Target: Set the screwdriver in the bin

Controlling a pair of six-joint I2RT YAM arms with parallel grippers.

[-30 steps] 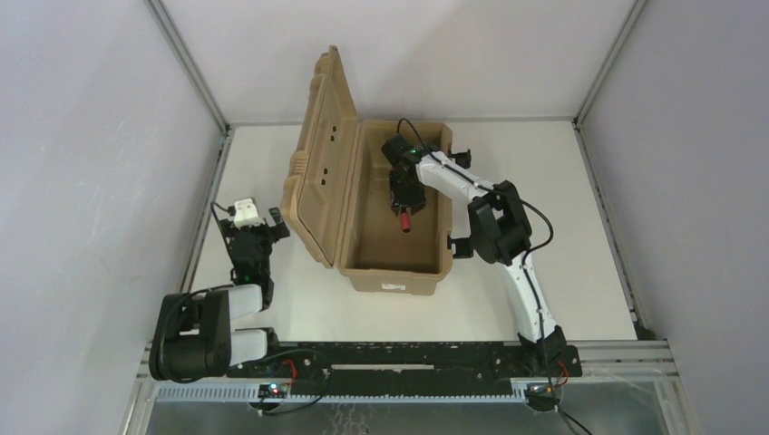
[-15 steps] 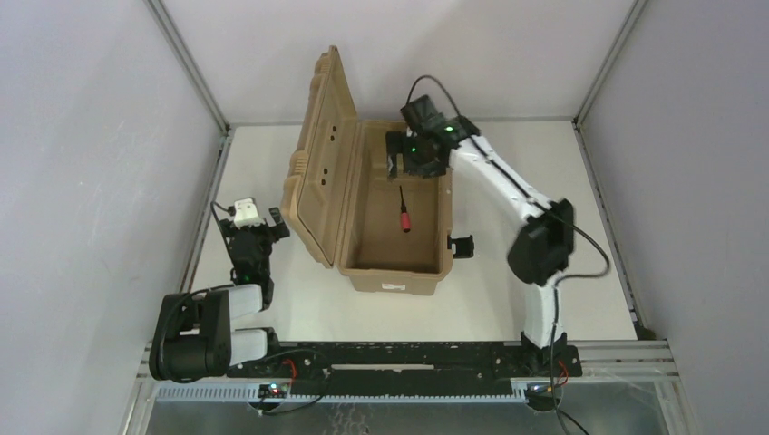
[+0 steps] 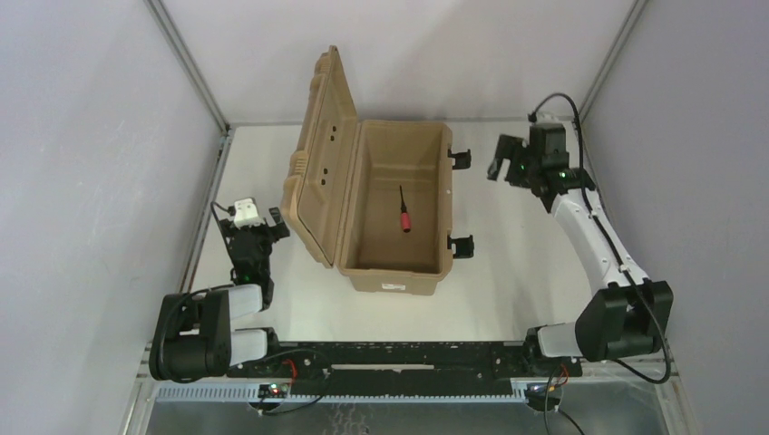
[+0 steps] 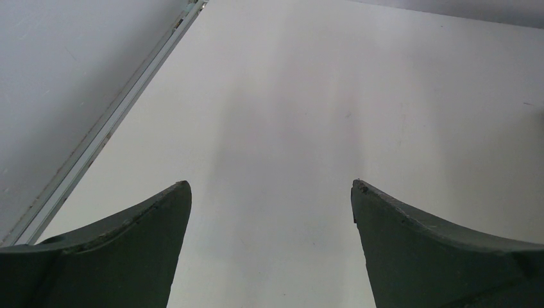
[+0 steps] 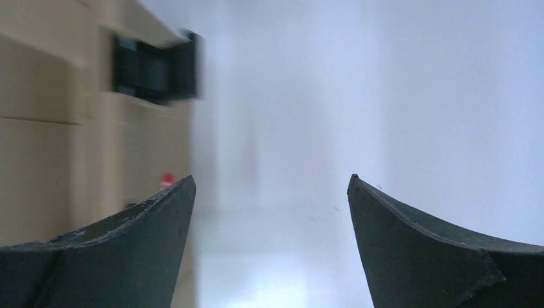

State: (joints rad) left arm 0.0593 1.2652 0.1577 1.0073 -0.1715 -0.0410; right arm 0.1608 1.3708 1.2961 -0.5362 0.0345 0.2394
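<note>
The tan bin (image 3: pixel 395 278) stands in the middle of the table with its ribbed lid (image 3: pixel 315 181) swung up to the left. The screwdriver (image 3: pixel 403 212), red handle and thin dark shaft, lies free on the bin's floor. My right gripper (image 3: pixel 504 169) hovers open and empty over the table, to the right of the bin's far right corner. In the right wrist view that gripper (image 5: pixel 271 183) has bare table between its fingers and the bin's wall (image 5: pixel 58 147) blurred at the left. My left gripper (image 3: pixel 252 228) (image 4: pixel 271 186) stays open and empty, left of the lid.
Two black latches (image 3: pixel 460 156) (image 3: pixel 462 245) stick out from the bin's right side; one latch (image 5: pixel 154 64) shows in the right wrist view. Metal rails (image 3: pixel 207 204) and grey walls enclose the table. The left arm is folded near its base (image 3: pixel 195 335).
The right gripper opened and let go of the screwdriver, which now lies in the bin. The right arm then lifted out and swung right, past the bin's rim. The left arm stayed still.
</note>
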